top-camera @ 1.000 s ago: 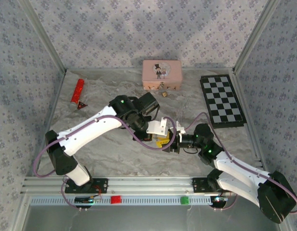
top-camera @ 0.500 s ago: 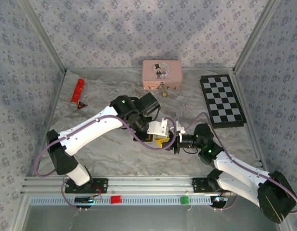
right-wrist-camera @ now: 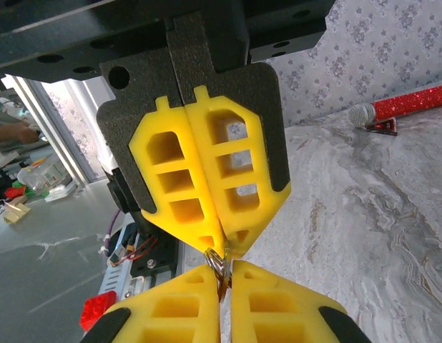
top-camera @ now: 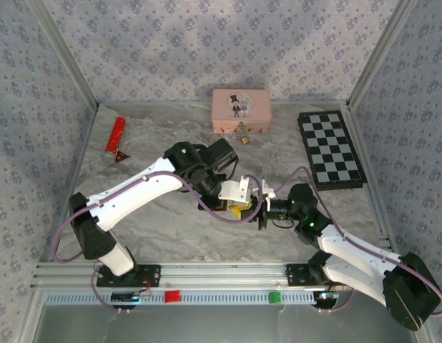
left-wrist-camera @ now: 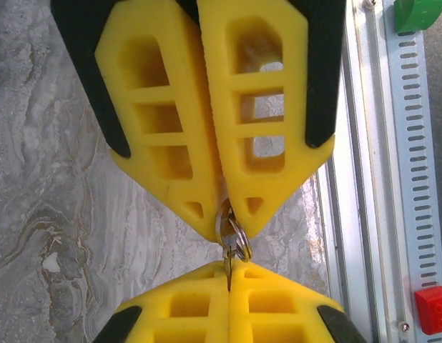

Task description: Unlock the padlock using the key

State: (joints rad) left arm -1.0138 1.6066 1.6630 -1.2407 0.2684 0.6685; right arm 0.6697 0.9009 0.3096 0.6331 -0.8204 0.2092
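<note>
Left wrist: key ring [left-wrist-camera: 234,232]; top: pink box [top-camera: 228,107].

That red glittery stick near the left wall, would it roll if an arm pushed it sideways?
Probably: the red stick looks round and slim, lying flat on the table. Its rounded grey end might make it swerve. The glittery surface looks rough, so it is likely not slippery.

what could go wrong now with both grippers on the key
1. The left gripper pinches the key ring only at its very fingertips, so the ring may slip out.
2. The right gripper is closing on the thin key; the key could swivel on the ring once the left lets go.
</note>
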